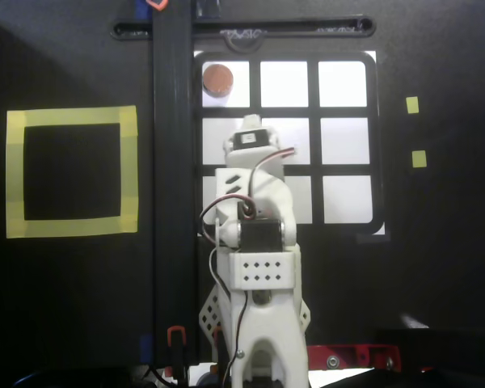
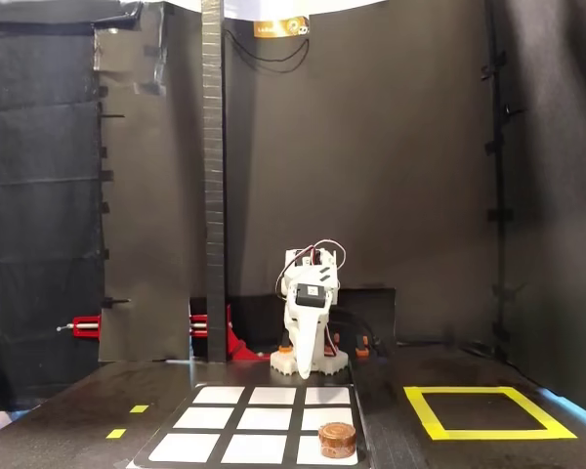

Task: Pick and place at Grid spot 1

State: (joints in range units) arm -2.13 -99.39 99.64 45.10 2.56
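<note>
Overhead view: brown puck (image 1: 219, 78) sits in Grid spot 1 (image 1: 236, 90), at 11 o'clock from folded arm (image 1: 255, 242) | looks light, rigid; best pinched across round sides | Fixed view: puck (image 2: 337, 439) apart from gripper (image 2: 303, 366); claw opening cannot tell, appears empty.

Black curtain walls (image 2: 420, 176), black tabletop (image 2: 78, 410), vertical black post (image 2: 213, 176), bright overhead lamp.

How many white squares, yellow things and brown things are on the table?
White cells: 9
Yellow tape square: 1
Small yellow markers: 2
Brown puck: 1
Total: 13
</note>
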